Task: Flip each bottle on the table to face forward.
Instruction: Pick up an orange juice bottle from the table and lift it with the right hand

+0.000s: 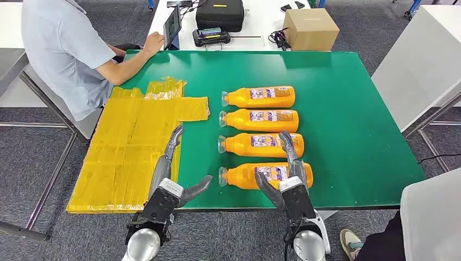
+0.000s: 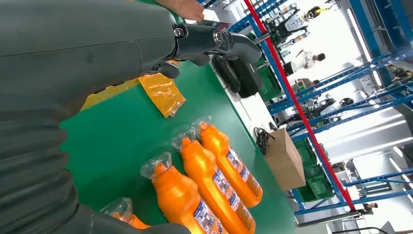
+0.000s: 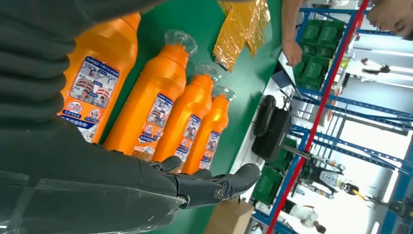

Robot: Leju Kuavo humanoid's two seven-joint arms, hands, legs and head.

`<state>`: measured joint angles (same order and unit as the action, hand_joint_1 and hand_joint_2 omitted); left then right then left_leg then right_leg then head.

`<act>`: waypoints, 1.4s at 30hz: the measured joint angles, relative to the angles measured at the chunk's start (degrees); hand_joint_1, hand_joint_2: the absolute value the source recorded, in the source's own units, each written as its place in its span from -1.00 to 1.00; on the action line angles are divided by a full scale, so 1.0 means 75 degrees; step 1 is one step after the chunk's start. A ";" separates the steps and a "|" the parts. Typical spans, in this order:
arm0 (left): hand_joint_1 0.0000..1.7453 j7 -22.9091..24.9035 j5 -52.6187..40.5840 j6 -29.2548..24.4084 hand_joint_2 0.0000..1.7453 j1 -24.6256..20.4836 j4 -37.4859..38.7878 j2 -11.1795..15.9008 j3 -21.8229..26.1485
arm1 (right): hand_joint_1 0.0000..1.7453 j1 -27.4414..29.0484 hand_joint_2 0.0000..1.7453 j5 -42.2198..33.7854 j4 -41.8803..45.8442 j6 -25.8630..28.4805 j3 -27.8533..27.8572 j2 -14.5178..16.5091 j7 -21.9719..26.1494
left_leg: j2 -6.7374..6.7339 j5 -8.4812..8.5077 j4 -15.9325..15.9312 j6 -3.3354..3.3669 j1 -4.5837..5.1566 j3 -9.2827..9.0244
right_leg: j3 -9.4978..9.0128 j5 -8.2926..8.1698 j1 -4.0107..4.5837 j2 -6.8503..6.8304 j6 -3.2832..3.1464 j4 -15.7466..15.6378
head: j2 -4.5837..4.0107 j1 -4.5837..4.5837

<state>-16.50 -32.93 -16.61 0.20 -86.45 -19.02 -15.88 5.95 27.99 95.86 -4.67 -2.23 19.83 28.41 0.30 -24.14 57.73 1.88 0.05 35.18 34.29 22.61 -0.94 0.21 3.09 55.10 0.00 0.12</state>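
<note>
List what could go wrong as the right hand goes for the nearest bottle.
1. The bottles lie close together in a row, so the right hand, spread over the nearest bottle, could nudge the second bottle behind it.
2. The nearest bottle lies on its side near the table edge; a slip while turning could perhaps roll it off.
</note>
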 joint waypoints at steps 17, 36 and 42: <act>-1.00 -0.0040 -0.0014 0.0084 1.00 0.0023 -0.0035 0.0000 -0.0004 | -1.00 0.0027 1.00 0.0717 0.0007 0.0045 -0.0625 -0.0227 0.0282 | 0.0001 0.0000 0.0000 0.0000 0.0000 0.0000 | 0.0002 0.0000 0.0000 -0.0002 0.0000 0.0000 | 0.0000 0.0002; -1.00 -0.0079 -0.0037 0.0020 1.00 0.0021 -0.0042 0.0000 -0.0071 | -1.00 0.0045 1.00 0.3733 0.0044 0.2115 -0.0529 -0.0421 -0.0174 | -0.0001 0.0000 0.0000 0.0000 0.0001 0.0000 | 0.0001 0.0000 -0.0001 -0.0002 0.0000 0.0000 | 0.0000 0.0001; -1.00 -0.0175 -0.0041 -0.0017 1.00 0.0023 -0.0063 0.0000 -0.0103 | -1.00 0.0041 1.00 0.4525 0.0041 0.2337 -0.0515 -0.0706 -0.0682 | 0.0000 0.0000 0.0000 0.0000 0.0002 0.0000 | 0.0001 0.0000 0.0000 -0.0002 0.0000 0.0000 | 0.0000 0.0003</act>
<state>-17.81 -33.23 -16.74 0.37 -86.93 -19.02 -16.65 6.25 61.93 96.17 12.86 -6.09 14.54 23.30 0.30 -24.14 57.73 1.88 0.06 35.18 34.29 22.61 -0.94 0.19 3.09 55.10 0.00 0.14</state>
